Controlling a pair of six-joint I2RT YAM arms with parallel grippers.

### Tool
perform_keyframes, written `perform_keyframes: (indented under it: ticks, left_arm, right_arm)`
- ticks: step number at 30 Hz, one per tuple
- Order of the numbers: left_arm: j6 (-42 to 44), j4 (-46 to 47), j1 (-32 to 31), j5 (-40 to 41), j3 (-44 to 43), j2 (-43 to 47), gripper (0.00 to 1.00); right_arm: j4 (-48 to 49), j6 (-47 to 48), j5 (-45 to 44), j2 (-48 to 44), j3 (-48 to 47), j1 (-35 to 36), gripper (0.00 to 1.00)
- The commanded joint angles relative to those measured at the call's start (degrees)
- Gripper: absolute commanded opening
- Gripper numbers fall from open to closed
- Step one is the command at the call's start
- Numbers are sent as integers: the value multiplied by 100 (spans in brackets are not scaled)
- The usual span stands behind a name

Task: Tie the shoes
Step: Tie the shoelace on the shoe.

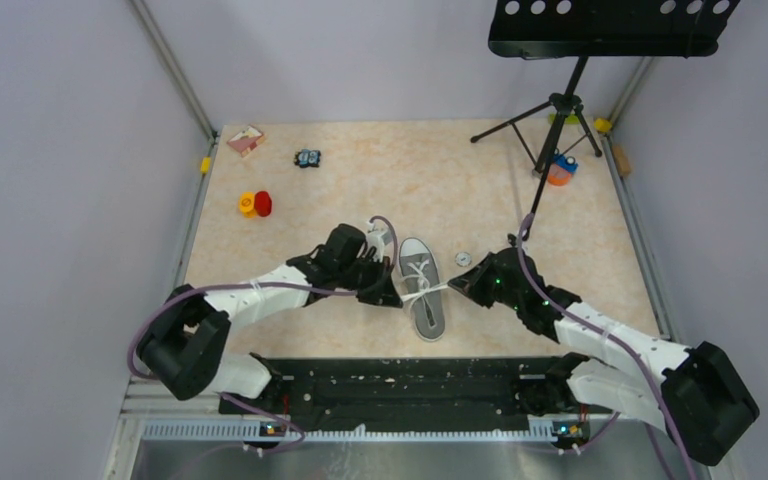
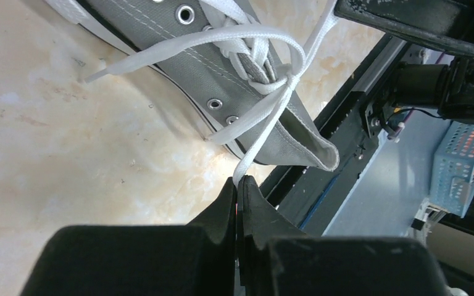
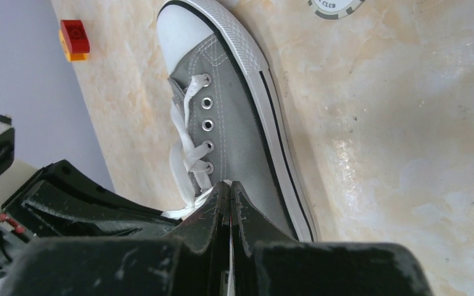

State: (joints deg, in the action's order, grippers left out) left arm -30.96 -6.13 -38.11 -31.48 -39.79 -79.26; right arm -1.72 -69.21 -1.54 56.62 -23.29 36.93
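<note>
Sneaker (image 1: 428, 312) lies toe pointing away from the robot, directly between left gripper (image 2: 239, 185) and right gripper (image 3: 225, 188), each pinched tight on a lace (image 2: 265, 126) stretched sideways across its length.

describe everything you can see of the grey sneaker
The grey sneaker is a canvas low-top with white rubber toe cap and sole, metal eyelets and white laces crossed in a knot. It stands on its sole on the table, toe away from the arm bases. The left end effector and right end effector each pinch a lace strand.
</note>
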Motion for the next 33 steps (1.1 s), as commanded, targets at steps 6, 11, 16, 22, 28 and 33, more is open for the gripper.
perform_keyframes:
  ticks: [6, 11, 16, 22, 28, 33]
  left_arm:
    - [561, -201, -266, 712, -242, 565, 21]
    - [776, -336, -281, 983, -385, 705, 45]
    - [980, -300, -467, 1180, -348, 814, 49]
    - [1603, 452, -1334, 2210, 360, 1291, 58]
    - [1688, 1368, -1416, 2629, 846, 1594, 60]
    - [1791, 2137, -1533, 3293, 1103, 1188, 61]
  right_arm:
    - [121, 180, -417, 62, -51, -177, 0]
    - [229, 183, -375, 77, -31, -177, 0]
    - [326, 164, -344, 83, -1, -177, 0]
    - [371, 198, -305, 139, -18, -177, 0]
    - [399, 159, -316, 134, -9, -177, 0]
    - [435, 165, -290, 205, -37, -177, 0]
